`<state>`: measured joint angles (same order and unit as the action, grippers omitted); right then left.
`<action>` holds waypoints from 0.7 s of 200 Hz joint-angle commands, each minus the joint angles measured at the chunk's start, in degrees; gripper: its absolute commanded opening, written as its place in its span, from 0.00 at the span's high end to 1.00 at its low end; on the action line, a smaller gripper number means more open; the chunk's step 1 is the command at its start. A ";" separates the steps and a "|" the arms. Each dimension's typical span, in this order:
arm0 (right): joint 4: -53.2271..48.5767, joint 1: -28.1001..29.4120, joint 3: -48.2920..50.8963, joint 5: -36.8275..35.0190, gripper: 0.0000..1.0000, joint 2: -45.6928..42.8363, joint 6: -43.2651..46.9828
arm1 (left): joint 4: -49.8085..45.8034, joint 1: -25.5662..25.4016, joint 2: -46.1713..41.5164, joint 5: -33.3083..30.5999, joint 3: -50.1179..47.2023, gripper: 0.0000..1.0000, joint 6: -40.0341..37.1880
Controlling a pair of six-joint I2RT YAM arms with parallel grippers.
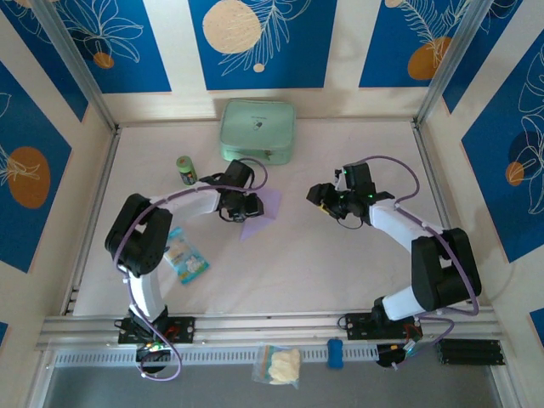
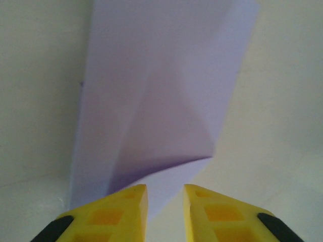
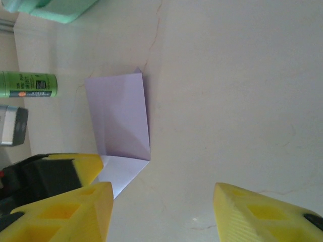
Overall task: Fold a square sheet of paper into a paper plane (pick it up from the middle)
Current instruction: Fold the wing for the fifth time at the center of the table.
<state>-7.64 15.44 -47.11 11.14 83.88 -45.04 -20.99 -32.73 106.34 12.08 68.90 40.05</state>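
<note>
Pale tabletop [image 1: 323, 272]: left arm [image 1: 183, 204] low at lavender paper [image 1: 262, 211], right arm [image 1: 395, 223] apart.

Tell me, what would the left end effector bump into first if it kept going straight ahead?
The folded purple paper. It lies right in front of the left end effector, with one corner reaching into the gap between its yellow fingers. Whether they touch it now is hard to tell.

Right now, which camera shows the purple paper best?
The right wrist view: the folded purple paper lies nearly whole, edges and creases clear. The left wrist view shows the paper close up, cropped at the top. From above it is small, partly under the left hand.
</note>
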 commanded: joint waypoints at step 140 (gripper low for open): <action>0.94 4.79 -0.15 1.64 0.49 6.29 -9.66 | 8.59 -2.72 4.78 5.27 -3.81 0.83 -1.68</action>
<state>-5.91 19.84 -47.13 12.88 89.86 -51.20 -12.88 -33.41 109.73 13.37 65.91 39.35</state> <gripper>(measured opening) 0.512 0.169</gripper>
